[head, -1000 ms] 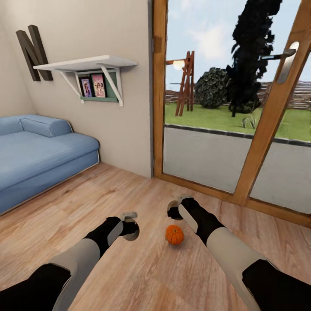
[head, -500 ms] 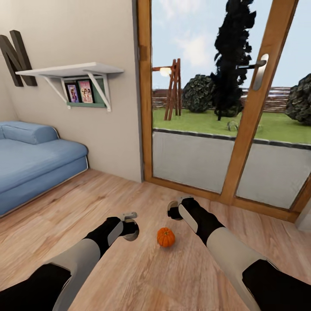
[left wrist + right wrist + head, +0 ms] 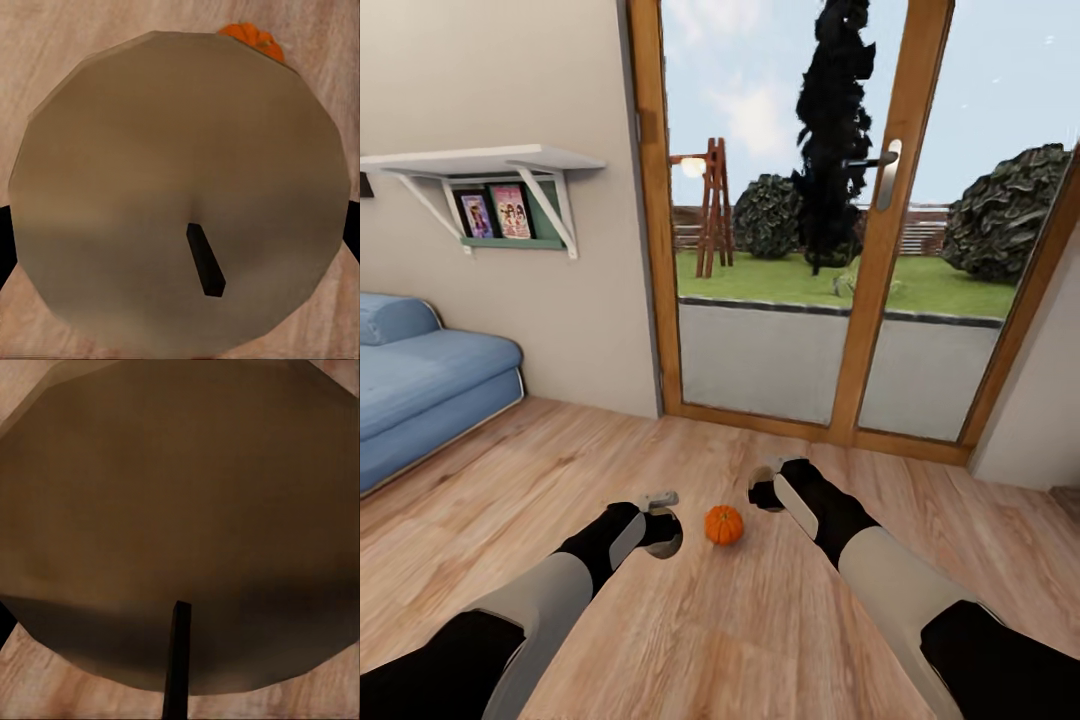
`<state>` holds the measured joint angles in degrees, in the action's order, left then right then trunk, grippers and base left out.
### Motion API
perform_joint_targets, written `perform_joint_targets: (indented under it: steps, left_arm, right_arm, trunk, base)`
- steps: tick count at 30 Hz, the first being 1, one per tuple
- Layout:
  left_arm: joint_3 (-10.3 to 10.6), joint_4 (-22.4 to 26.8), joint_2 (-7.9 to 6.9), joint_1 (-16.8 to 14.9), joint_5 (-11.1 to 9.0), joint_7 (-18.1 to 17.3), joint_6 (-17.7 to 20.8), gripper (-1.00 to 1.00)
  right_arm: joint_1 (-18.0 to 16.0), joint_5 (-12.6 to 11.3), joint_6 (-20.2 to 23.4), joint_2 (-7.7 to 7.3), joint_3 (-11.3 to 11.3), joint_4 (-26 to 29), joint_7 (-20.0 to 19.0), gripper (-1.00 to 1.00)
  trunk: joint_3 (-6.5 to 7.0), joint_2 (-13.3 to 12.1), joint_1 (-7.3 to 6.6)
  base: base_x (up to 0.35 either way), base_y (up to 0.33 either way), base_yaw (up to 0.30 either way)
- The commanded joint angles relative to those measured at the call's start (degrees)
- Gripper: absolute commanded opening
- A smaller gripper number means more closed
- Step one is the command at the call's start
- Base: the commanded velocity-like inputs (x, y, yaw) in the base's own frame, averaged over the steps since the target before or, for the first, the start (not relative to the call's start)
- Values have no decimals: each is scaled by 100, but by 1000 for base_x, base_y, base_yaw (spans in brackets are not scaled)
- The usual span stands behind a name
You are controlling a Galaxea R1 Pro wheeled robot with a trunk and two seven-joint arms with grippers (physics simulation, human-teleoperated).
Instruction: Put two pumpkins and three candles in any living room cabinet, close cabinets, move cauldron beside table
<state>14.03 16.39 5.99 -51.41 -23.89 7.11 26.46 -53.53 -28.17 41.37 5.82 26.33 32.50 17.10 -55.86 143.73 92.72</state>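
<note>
- A small ribbed orange pumpkin [image 3: 724,524] lies on the light wood plank floor [image 3: 760,640], between the left gripper [image 3: 663,530] and right gripper [image 3: 763,492] — touching neither.
- Each wrist view looks onto a round beige-brown candle top with a dark wick, apparently gripped; the fingers themselves — cannot tell.
- Step in hand: probably carrying candles toward a cabinet.
- Next: find the cabinet; the pumpkin waits.

A light wood plank floor [image 3: 760,640] meets a plain beige wall [image 3: 510,80]. On this wall hangs a white bracket shelf [image 3: 480,160] above a blue sofa [image 3: 420,385]. Wood-framed glass doors [image 3: 790,250] show a sunny green garden [image 3: 920,285].
</note>
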Motion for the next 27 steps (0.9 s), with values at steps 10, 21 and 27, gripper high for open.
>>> perform_joint_targets:
  steps: [10, 21, 27]
  left_arm:
    - [38, 14, -2, 0, -63, 47, 24, -100]
    - [57, -20, 14, 0, -62, 64, -26, -100]
    - [43, -14, 10, 0, -64, 63, -27, -100]
  right_arm:
    - [-8, -48, 11, -1, 36, -18, 57, -100]
    - [-8, -48, 11, -1, 37, -54, 60, -100]
    - [-8, -60, 11, -1, 38, -99, 80, -100]
  trunk:
    - [-5, 3, -4]
    - [-5, 3, -4]
    - [2, 3, -4]
  base:
    - [-241, 236, -299]
    - [-119, 117, -299]
    - [-1, 1, -299]
